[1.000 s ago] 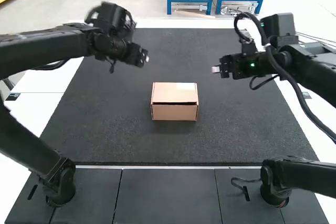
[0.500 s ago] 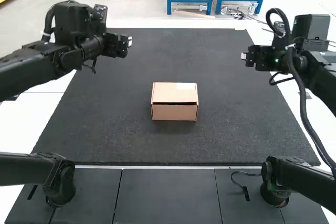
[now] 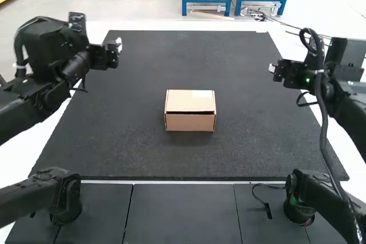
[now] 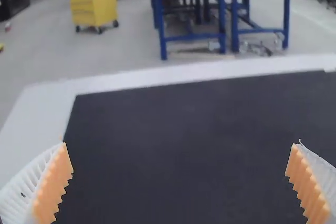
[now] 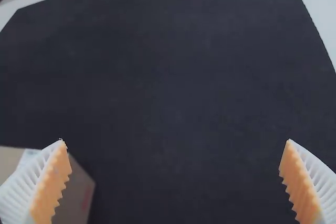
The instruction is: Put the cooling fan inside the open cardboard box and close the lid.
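Note:
A small cardboard box [image 3: 190, 110] stands in the middle of the black mat [image 3: 189, 67] with its lid down. One corner of this box [image 5: 79, 195] appears beside a finger in the right wrist view. My left gripper [image 3: 112, 53] hangs above the mat's far left part, well away from the box, and my left gripper [image 4: 178, 187] is open with nothing between its orange pads. Over the mat's right edge, my right gripper [image 3: 277, 71] is raised, and my right gripper [image 5: 170, 182] is open and empty too. No cooling fan can be seen.
The mat lies on a white table [image 3: 54, 92] whose bare strips run along both sides. Black panels [image 3: 183, 212] line the near edge, with the two arm bases on them. Open mat surrounds the box on all sides.
Both arms have drawn back outward from the box, the left one to the left and the right one to the right. The box has stayed in place.

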